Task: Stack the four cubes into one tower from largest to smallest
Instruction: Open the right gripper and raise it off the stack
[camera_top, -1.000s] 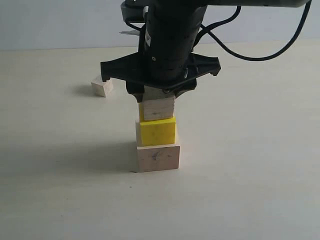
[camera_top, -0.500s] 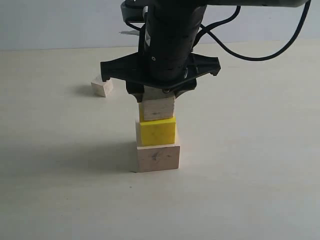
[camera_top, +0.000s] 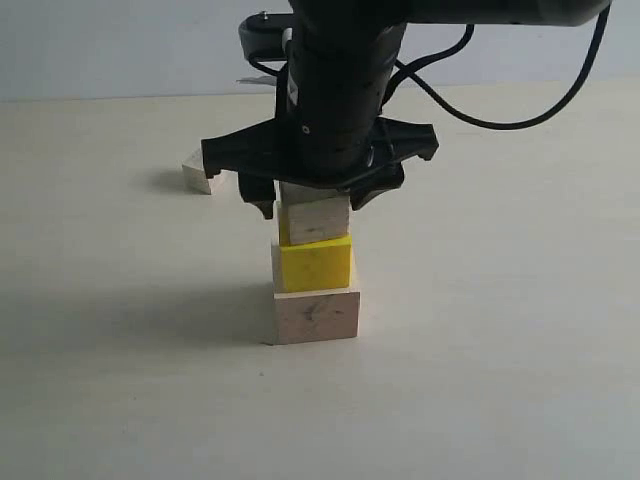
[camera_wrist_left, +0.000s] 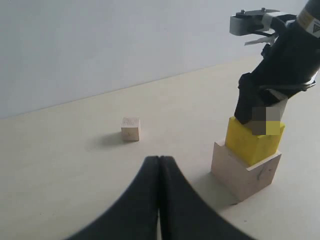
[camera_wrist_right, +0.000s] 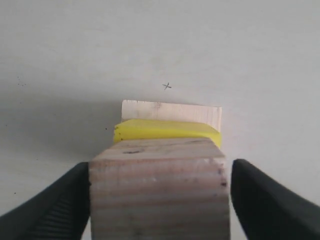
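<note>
A column stands mid-table: the large pale wood cube (camera_top: 316, 315) at the bottom, the yellow cube (camera_top: 315, 263) on it, and the medium-small pale cube (camera_top: 318, 218) on top. My right gripper (camera_top: 315, 203) straddles that top cube from above and is open. In the right wrist view its fingers (camera_wrist_right: 250, 195) stand at either side of the cube (camera_wrist_right: 157, 190), with a gap showing on one side. The tiny pale cube (camera_top: 197, 173) lies alone on the table, far left of the column. My left gripper (camera_wrist_left: 159, 161) hovers shut and empty, short of the tiny cube (camera_wrist_left: 130, 128).
The pale tabletop (camera_top: 500, 380) runs back to a light wall (camera_top: 120, 50). The right arm's black cable (camera_top: 470, 115) loops out to the right of the arm in the exterior view. A small pen mark (camera_wrist_right: 167, 86) shows on the table beyond the column.
The right gripper's fingers have spread away from the medium-small cube, which stays on the yellow cube. The left gripper has not moved.
</note>
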